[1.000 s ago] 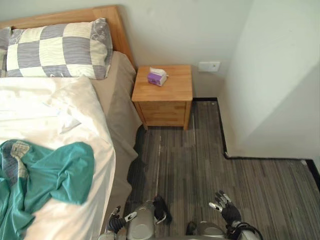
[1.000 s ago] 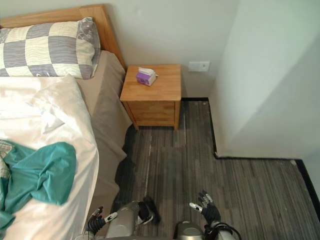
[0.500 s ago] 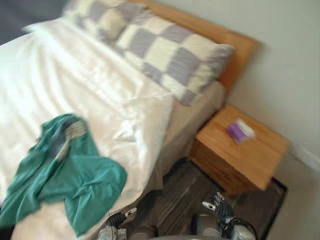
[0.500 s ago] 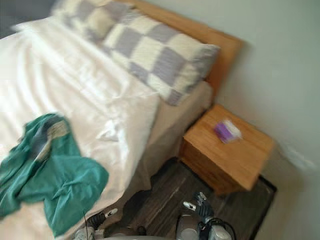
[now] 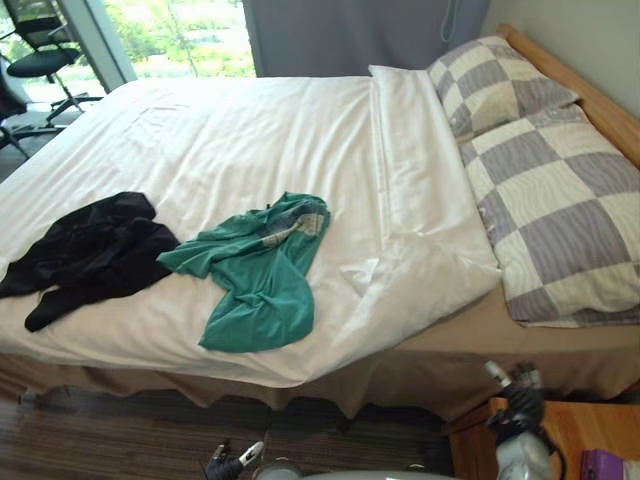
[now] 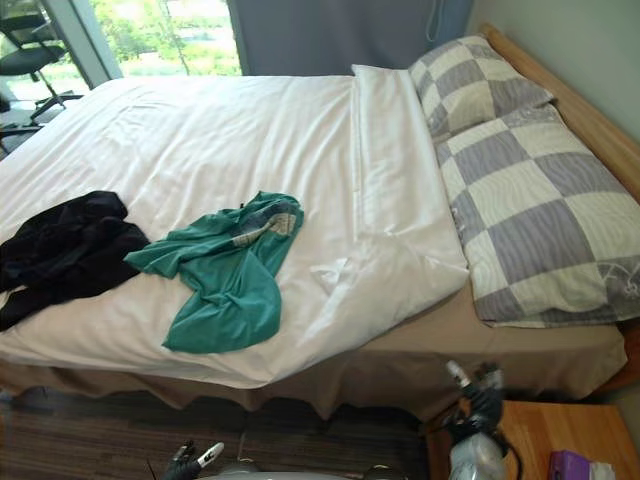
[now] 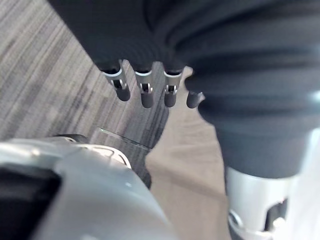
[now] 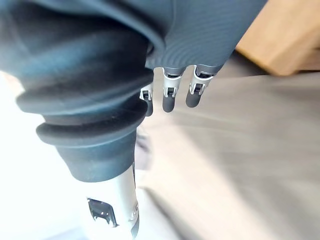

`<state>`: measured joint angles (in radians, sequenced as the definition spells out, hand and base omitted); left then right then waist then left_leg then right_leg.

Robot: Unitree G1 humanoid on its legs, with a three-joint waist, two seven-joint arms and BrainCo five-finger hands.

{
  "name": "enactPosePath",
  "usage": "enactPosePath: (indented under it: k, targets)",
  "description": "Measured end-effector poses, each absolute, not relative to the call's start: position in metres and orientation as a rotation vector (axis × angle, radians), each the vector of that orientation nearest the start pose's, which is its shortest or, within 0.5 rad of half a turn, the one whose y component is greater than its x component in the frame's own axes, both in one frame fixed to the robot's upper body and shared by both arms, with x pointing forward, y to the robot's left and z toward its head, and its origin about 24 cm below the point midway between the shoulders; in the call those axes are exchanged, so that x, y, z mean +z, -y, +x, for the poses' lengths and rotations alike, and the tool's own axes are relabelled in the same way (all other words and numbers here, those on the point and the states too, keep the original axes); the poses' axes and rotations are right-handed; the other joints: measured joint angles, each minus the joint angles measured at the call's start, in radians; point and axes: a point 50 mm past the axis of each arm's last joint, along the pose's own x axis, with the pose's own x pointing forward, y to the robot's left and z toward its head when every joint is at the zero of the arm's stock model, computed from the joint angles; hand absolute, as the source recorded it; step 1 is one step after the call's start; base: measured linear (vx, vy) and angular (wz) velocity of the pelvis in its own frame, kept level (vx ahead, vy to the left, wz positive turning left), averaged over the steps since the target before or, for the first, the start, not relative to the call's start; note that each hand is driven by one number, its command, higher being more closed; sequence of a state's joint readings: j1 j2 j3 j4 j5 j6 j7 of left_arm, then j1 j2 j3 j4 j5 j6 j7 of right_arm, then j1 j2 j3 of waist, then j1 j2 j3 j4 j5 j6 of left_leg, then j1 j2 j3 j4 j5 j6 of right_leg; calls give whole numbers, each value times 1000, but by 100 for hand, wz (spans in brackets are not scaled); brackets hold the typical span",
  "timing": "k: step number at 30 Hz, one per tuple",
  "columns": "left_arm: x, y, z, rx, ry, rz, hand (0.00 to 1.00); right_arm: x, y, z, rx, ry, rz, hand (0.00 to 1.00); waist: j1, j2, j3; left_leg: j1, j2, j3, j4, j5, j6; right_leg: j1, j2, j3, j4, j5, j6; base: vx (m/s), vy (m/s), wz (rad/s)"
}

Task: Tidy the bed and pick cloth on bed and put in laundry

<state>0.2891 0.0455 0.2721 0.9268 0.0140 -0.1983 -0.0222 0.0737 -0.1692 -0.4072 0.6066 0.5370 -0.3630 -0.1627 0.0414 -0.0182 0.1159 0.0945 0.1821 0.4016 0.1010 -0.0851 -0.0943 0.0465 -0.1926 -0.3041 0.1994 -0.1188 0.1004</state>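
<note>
readable text: none | purple box (image 6: pixel 571 466) on nightstand (image 6: pixel 530 432), near right: any print too small to tell

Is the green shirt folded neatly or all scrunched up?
Scrunched up: the green shirt lies crumpled and twisted on the white duvet.

Bed (image 5: pixel 250 130): teal cloth (image 5: pixel 255 275), black cloth (image 5: pixel 90 255), checked pillows (image 5: pixel 550 210).

teal cloth (image 5: pixel 255 290) soft, creased | duvet (image 5: pixel 250 130) smooth white fabric | headboard (image 6: pixel 598 138) matt wood
</note>
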Motion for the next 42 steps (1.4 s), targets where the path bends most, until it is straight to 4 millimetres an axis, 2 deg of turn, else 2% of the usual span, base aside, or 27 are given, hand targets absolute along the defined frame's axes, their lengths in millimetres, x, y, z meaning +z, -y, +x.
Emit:
enactPosePath:
  k: [1,3,4,6,7,9,11,12,16,19,21,22,23,24,25,27,29,31,32,38,41,42]
  targets:
    - [-154,-217,40,337,-1009,-40,0,-45,316,163,-893,-133,311,0,0,-8,-7,13,-17,-1,-46,23,4,0,0,-1,-18,12,1,-40,122,15]
    - [-155,-224,32,337,-1038,-15,0,-8,353,159,-1072,8,239,0,-6,-29,-22,43,-62,-11,-185,100,16,2,-5,-11,-68,51,8,20,102,15]
    - [-155,-225,31,336,-1043,-10,0,1,360,158,-1100,42,227,0,-10,-32,-24,43,-67,-19,-198,112,19,2,-6,-17,-76,59,11,34,76,23]
    - [-156,-228,27,315,-1070,22,0,41,371,169,-1089,165,139,0,-37,-41,-25,40,-82,-36,-197,116,24,9,-18,-25,-88,75,14,-5,69,15]
    - [-156,-228,27,293,-1076,30,0,61,369,178,-1032,213,67,0,-48,-40,-26,40,-92,-39,-199,116,24,20,-19,-27,-96,79,15,-50,57,3]
    - [-156,-228,28,254,-1084,57,0,78,361,189,-950,247,-3,0,-54,-37,-29,41,-92,-43,-203,116,24,23,-19,-28,-99,79,15,-49,32,2]
    - [-156,-226,28,213,-1096,92,0,96,342,214,-780,256,-117,0,-57,-33,-28,39,-90,-44,-203,118,26,20,-16,-28,-100,81,13,-53,9,-2]
    - [-156,-225,29,199,-1097,101,0,98,338,220,-739,244,-149,0,-56,-32,-27,38,-90,-45,-204,119,26,20,-15,-28,-101,81,12,-53,9,3]
    - [-157,-224,33,152,-1117,144,0,102,294,265,-419,147,-410,0,-55,-10,-28,23,-92,-59,-204,129,32,20,-14,-49,-126,97,5,-27,12,10]
    - [-157,-225,36,111,-1122,186,0,99,274,291,-283,87,-555,0,-53,-5,-26,8,-93,-66,-204,137,35,19,-11,-53,-148,116,10,19,-1,11]
    - [-156,-226,42,75,-1114,222,0,99,260,314,-186,29,-630,0,-36,-4,-17,-13,-92,-74,-204,143,35,16,-5,-70,-170,131,4,-19,0,13]
    - [-156,-227,47,70,-1105,228,0,100,258,320,-170,16,-643,0,-28,-7,-7,-22,-91,-77,-204,145,35,12,-4,-74,-174,135,3,-61,5,16]
    - [-153,-231,62,62,-1077,247,0,105,253,333,-149,3,-667,0,-24,-17,14,-58,-84,-88,-204,159,38,-10,0,-77,-175,142,-4,-106,6,23]
    - [-150,-235,75,58,-1050,264,0,115,249,344,-147,12,-677,0,-21,-14,35,-87,-78,-97,-204,171,38,-36,5,-85,-172,148,-13,-123,15,27]
    - [-144,-241,94,59,-1001,280,0,131,246,357,-151,38,-692,0,-16,-22,73,-116,-73,-98,-204,187,39,-72,12,-88,-165,154,-21,-168,16,21]
    - [-125,-254,141,92,-866,282,0,174,247,379,-223,102,-738,0,14,-32,175,-192,-55,-107,-200,225,39,-142,27,-99,-157,179,-42,-148,11,16]
    - [-115,-254,163,102,-791,265,0,192,250,388,-256,111,-807,0,35,-26,234,-218,-51,-122,-197,244,41,-163,30,-108,-148,185,-50,-100,3,19]
    - [-111,-252,169,100,-763,258,0,198,249,394,-258,95,-863,0,45,-22,259,-244,-50,-129,-197,253,40,-187,31,-111,-141,186,-52,-53,9,14]
    - [-111,-250,173,96,-756,250,0,200,253,396,-265,73,-904,100,57,-16,276,-255,-50,-133,-197,258,41,-199,30,-113,-135,187,-53,-14,10,10]
    - [-115,-237,173,29,-770,264,0,200,289,393,-278,-85,-984,100,83,40,311,-316,-52,-164,-203,275,46,-242,28,-135,-126,189,-56,-19,16,14]
    - [-116,-235,171,11,-777,275,0,205,292,392,-281,-45,-974,100,81,54,318,-316,-52,-167,-204,275,46,-242,28,-136,-124,188,-55,-5,7,2]
    - [-116,-234,171,5,-772,274,0,201,293,390,-285,-29,-959,100,80,54,318,-314,-52,-167,-203,275,46,-241,28,-136,-123,187,-54,0,0,0]
